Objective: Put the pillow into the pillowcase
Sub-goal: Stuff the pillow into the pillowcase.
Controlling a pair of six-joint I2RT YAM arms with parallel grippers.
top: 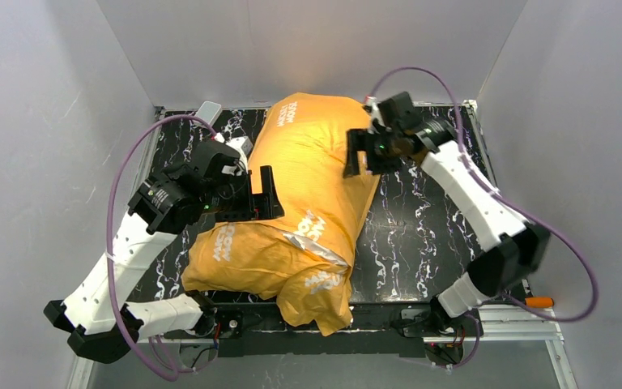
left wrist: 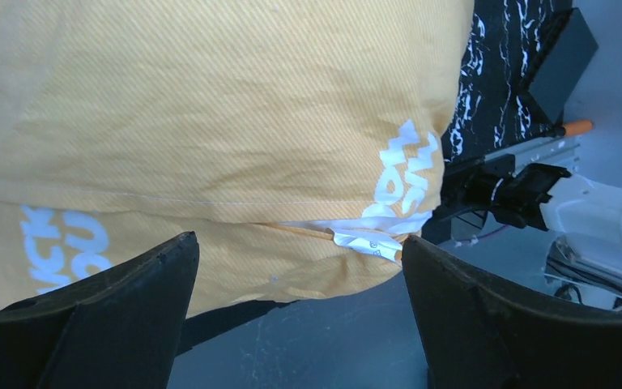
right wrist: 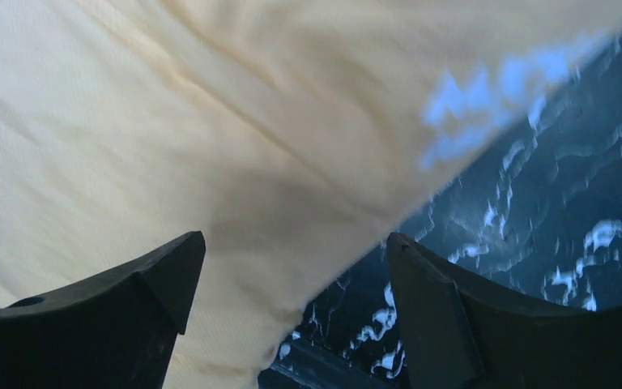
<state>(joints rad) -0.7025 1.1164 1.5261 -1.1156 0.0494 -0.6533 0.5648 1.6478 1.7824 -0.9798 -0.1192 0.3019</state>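
Black-fingered left gripper point(left wrist: 300, 241) and right gripper point(right wrist: 296, 239) both hang spread wide, gripping nothing, beside the plump orange-yellow fabric pillowcase point(top: 308, 170) with white lettering: stuffed full, wrinkled, lying diagonally across the black marbled table point(top: 421, 235).

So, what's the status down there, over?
Left pincer open, right pincer open, both empty. Pillowcase bulging, orange side up, between them. Nothing in the way.

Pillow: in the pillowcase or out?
In. The pillowcase is plump, orange side up; only a thin white strip of pillow shows at the flap.
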